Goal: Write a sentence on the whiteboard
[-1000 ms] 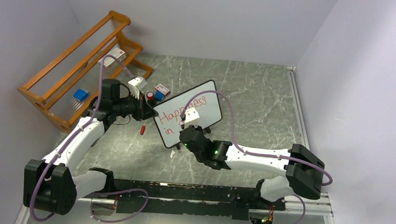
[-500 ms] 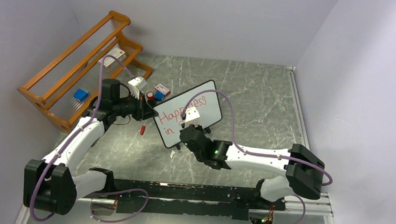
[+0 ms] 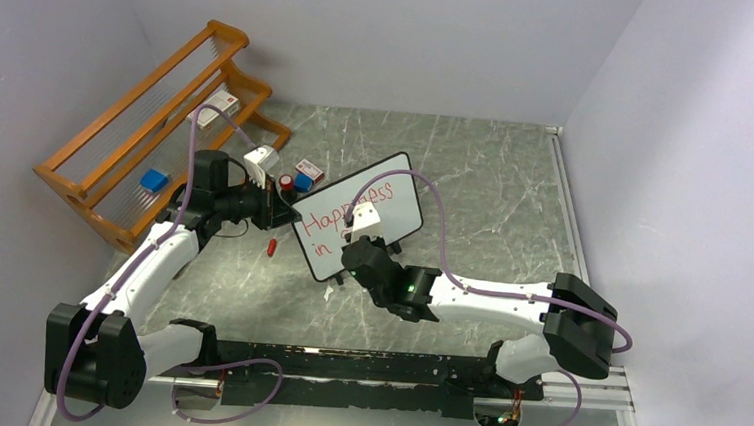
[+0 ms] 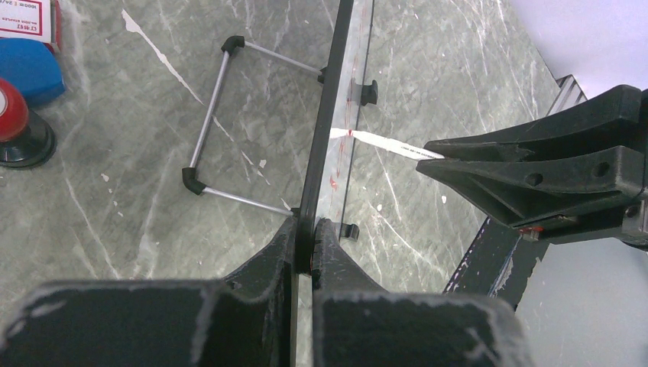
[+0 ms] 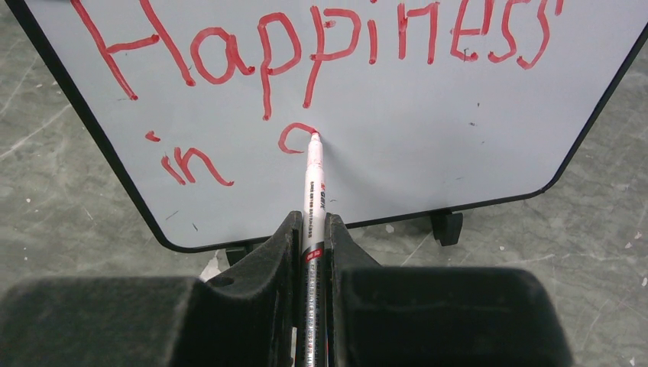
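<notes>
Right jaws clench the marker (image 5: 313, 183), tip touching the sentence (image 5: 267, 76) on the whiteboard (image 5: 428, 130); left jaws clamp its edge. Light pressure toward six o'clock seems wise.

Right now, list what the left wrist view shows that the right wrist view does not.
Only the left wrist view: the whiteboard edge-on, its frame clamped in the left end effector, the wire stand behind it, and a red-topped object beside a blue one.
Only the right wrist view: the sentence, readable as "Happiness in" plus an unfinished loop.
Both: the board, the right end effector holding the marker, its tip touching the board's face, and the marbled table.
</notes>
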